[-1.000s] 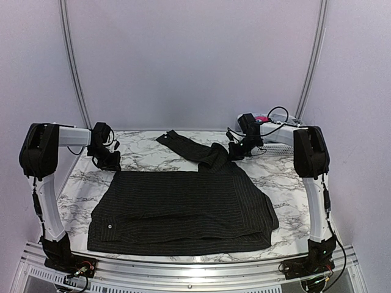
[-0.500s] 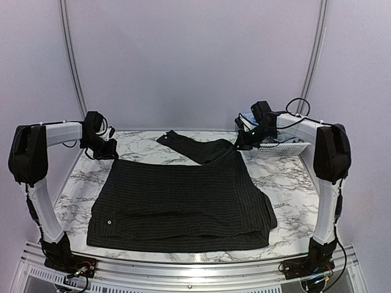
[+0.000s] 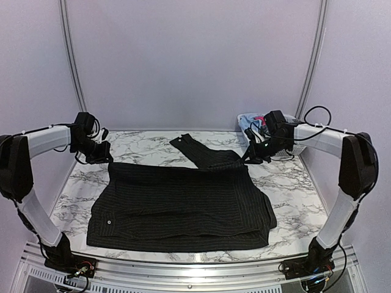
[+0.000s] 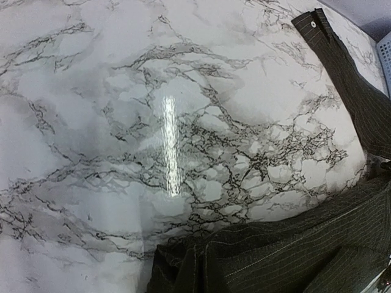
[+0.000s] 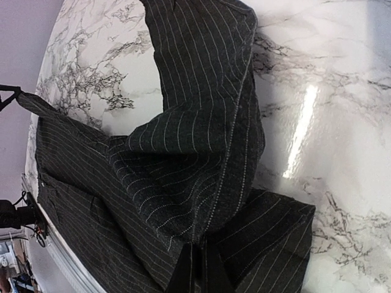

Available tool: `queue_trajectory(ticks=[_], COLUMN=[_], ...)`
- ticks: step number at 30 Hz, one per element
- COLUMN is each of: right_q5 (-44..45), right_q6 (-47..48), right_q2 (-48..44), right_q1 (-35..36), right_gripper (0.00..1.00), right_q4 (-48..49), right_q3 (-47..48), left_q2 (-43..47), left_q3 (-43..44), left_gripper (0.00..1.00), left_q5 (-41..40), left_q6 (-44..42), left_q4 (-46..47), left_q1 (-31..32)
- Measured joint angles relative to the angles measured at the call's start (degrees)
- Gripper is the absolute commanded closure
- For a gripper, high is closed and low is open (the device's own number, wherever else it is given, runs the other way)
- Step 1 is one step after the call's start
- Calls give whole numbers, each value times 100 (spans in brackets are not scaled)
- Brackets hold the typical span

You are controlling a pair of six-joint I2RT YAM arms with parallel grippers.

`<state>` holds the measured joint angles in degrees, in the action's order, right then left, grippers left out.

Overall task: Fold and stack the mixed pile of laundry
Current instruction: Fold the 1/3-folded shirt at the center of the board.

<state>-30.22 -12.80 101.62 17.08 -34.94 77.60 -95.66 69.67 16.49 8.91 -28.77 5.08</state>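
- White-and-grey veined marble table [image 3: 287, 183] under me, plain lilac walls all round.
- One black pinstriped shirt [image 3: 183, 201] covers most of the tabletop, spread flat from my fingertips back toward my bases.
- Up close in the right wrist view the cloth [image 5: 201, 152] is dark charcoal with thin pale stripes, soft and creased where it gathers.
- My left gripper [image 3: 105, 160] is pinched together on the shirt's far left corner. The fabric bunches into folds [image 4: 195, 268] right below that wrist camera.
- My right gripper [image 3: 249, 157] is clamped on the far right corner, and the cloth funnels down into its fingers.
- The shirt's far edge runs almost straight between my two grippers, raised a little off the marble at both ends.
- One sleeve [image 3: 198, 149] lies beyond that edge, nearer my right gripper, angled away to the far left with its cuff [image 4: 317, 27] flat on the stone.
- Small pale snaps, two that I can count: one on the cuff, one [image 3: 109, 224] near the shirt's corner by my left base.
- The near part of the shirt is doubled over in a long fold.
- Behind my right gripper sits one white basket [image 3: 296, 148], with one light blue piece [image 3: 248, 119] showing over its rim. A red piece shows beside the blue one; my arm hides the rest of its contents.
- Count so far: one shirt, one basket, one blue piece, one red piece, two grippers, both gripping.
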Motion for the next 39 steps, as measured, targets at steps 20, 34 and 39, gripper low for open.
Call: queue_trajectory(ticks=[20, 34, 39], right_q5=[-343, -435, -431], right_q6=[-468, -446, -398], right_q2=[-1390, -1069, -750], right_q1=[315, 487, 487], right_gripper=[100, 100, 100], right_q4=[197, 476, 678], right_q3=[-2006, -2990, -3088], left_q2=[874, 1316, 938], left_q3=[-872, -1128, -365], left_gripper=[96, 46, 50], left_q5=[-50, -232, -369], left_q6=[321, 918, 1097], left_q4=[-1165, -1685, -1543], left_q1=[26, 61, 48])
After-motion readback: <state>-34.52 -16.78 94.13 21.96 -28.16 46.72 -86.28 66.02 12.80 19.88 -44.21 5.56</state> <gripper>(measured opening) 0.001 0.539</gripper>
